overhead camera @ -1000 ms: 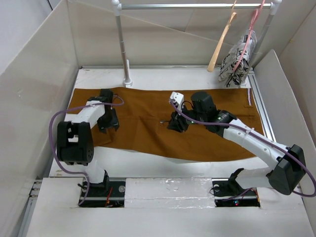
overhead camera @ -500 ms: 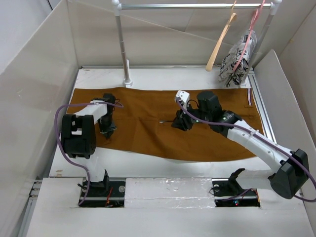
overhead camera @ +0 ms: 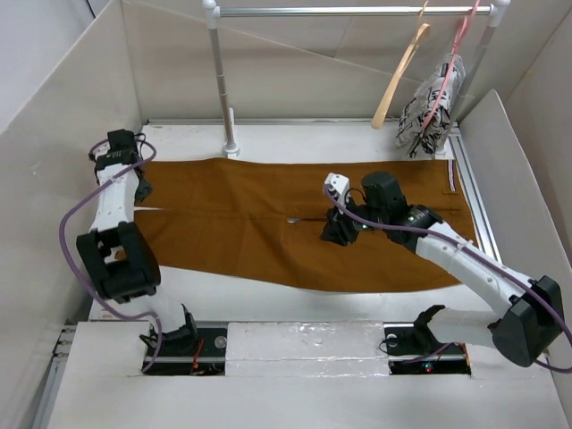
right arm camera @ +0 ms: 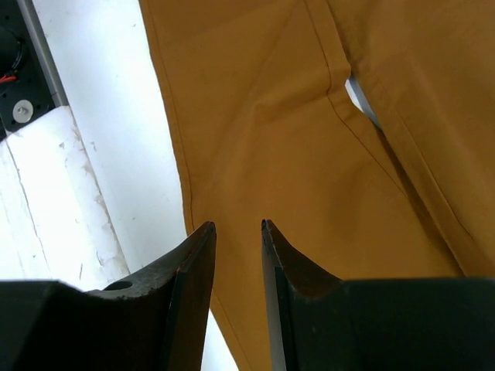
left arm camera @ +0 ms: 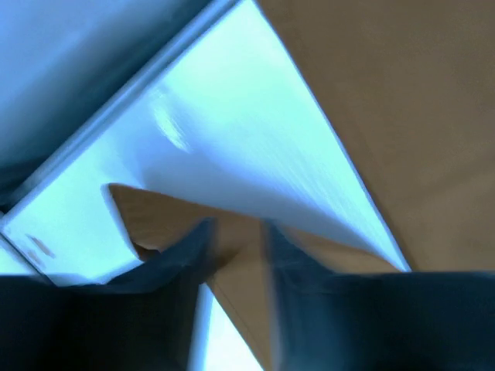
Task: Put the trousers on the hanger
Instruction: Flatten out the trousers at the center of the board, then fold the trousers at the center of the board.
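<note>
The rust-brown trousers [overhead camera: 268, 223] lie spread flat across the white table, with the striped waistband trim [overhead camera: 450, 174] at the right. My left gripper [overhead camera: 140, 192] is at their far left leg end. In the blurred left wrist view [left arm camera: 236, 232] a strip of the fabric [left arm camera: 240, 294] shows below its fingers, which are part open and not holding the trousers. My right gripper [overhead camera: 332, 234] hovers over the middle of the trousers. In the right wrist view [right arm camera: 238, 226] its jaws stand slightly apart and empty above the cloth [right arm camera: 309, 154]. The tan wooden hanger [overhead camera: 398, 80] hangs on the rail at the back right.
A thin pink hanger with black-and-white patterned cloth [overhead camera: 433, 103] hangs beside the wooden one. The rail's upright poles stand at the back left and back right. White walls enclose the table on the left, back and right.
My left arm has swung from over the left trouser leg out to the far left edge. My right gripper has shifted slightly right and nearer.
</note>
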Controlling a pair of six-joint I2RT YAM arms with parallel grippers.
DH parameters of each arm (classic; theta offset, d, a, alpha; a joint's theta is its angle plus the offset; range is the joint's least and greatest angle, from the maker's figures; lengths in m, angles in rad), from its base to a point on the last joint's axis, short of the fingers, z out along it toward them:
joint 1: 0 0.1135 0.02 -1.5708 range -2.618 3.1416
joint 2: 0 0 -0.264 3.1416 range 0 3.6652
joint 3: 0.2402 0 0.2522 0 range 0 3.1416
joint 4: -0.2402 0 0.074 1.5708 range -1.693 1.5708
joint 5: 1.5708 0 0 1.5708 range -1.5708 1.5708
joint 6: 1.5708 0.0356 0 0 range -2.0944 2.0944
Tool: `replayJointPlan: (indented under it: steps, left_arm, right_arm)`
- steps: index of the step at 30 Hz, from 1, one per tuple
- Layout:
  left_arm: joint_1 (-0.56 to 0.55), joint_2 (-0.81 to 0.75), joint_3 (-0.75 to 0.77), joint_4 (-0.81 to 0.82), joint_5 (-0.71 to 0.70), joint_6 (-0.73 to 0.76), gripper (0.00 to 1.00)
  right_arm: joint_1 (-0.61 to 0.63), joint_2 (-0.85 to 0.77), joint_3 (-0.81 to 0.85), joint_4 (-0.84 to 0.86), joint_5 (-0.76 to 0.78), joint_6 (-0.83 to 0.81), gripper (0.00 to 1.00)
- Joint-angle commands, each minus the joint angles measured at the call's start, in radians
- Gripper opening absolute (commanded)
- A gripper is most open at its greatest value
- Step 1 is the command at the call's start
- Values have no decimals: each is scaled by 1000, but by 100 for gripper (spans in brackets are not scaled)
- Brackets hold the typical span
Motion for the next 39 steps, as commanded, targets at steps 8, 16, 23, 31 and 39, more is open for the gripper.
replayJointPlan:
  steps: [8, 16, 23, 31, 39]
  left_arm:
    - [58, -22, 43, -6, -14, -46, 89]
    - [232, -368, -528, 226, 224, -152, 72]
    - [398, -284, -632, 379, 332, -132, 68]
    - [398, -109, -658, 516, 415, -177, 54]
    - [398, -67, -669, 545, 408, -160, 0]
  right_arm:
    - [27, -127, -10, -68, 40, -25, 35]
    - [45, -252, -71, -115, 106, -29, 0]
    - [36, -340, -129, -164, 120, -18, 38]
    - [-16, -424, -192, -218, 137, 12, 42]
    - [-182, -472, -135, -354, 196, -3, 42]
